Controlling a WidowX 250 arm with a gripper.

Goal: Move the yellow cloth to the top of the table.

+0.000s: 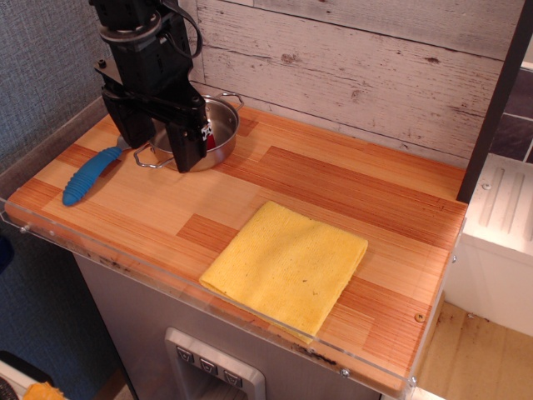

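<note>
Rectangular table [325,179] of striped light and reddish-brown wood planks, clear plastic rim along the front edge, grey base underneath; whitewashed plank wall behind it. Flat, folded, roughly square bright yellow fabric cloth [285,267] lies at the front of the table, right of centre, near corner just at the plastic rim, a few tiny dark specks on top. It's well apart from me. My arm comes in from the top left; my black gripper [158,133] hangs over the back left area, fingers pointing down and spread apart with nothing between them, so released. Right behind and partly hidden by my fingers: a round steel pot [218,127] with wire loop handles, one at the back rim and one at the front left; something red shows inside it, can't tell what. Left of the pot, a blue ribbed plastic handle [89,176] of some utensil lies diagonally on the table; its working end is hidden behind my gripper.
</note>
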